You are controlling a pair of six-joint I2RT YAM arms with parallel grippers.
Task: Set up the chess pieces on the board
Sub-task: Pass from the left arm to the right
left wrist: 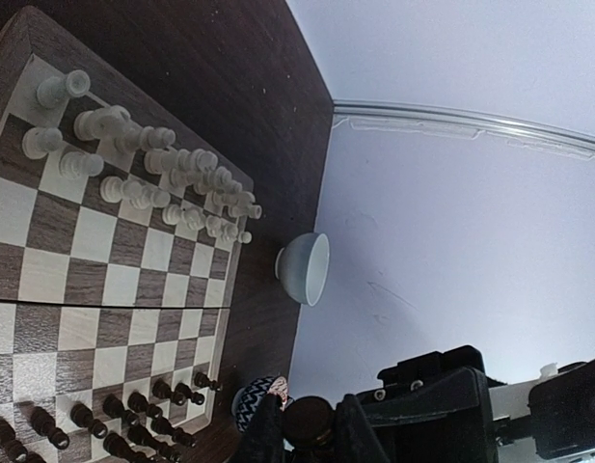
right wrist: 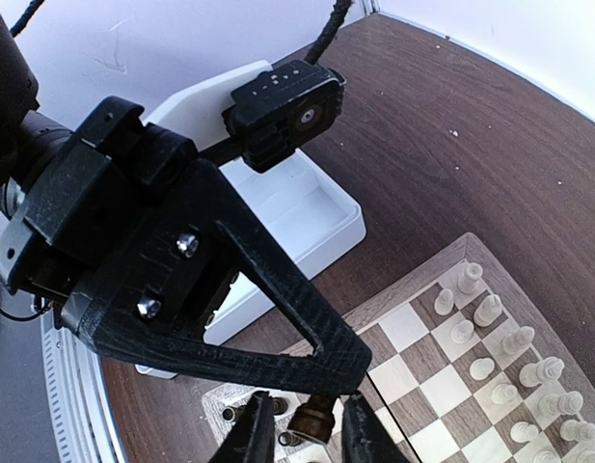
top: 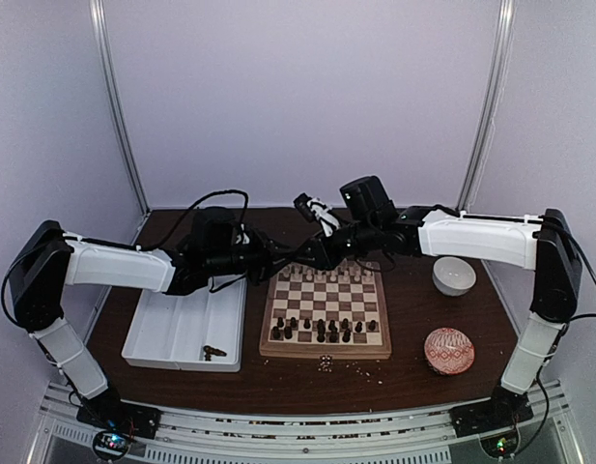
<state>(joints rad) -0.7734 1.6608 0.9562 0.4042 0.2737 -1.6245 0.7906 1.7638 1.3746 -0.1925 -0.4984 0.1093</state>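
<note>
Both grippers meet above the far left corner of the board [top: 326,302]. My left gripper [left wrist: 311,426] is shut on a dark chess piece [right wrist: 316,417], whose round underside [left wrist: 312,417] fills the gap between its fingers. My right gripper [right wrist: 307,432] is part open round that same piece's base, just under the left gripper's black fingers [right wrist: 278,318]. Cream pieces [top: 326,275] line the board's far rows. Dark pieces [top: 322,329] stand on the near rows. From above, the left gripper [top: 296,255] and right gripper [top: 309,259] overlap, hiding the held piece.
A white divided tray [top: 172,329] lies left of the board with a few dark pieces [top: 213,353] in its near corner. A white bowl [top: 454,276] and a red patterned bowl [top: 449,350] sit right of the board. Pale crumbs [top: 326,363] lie by its near edge.
</note>
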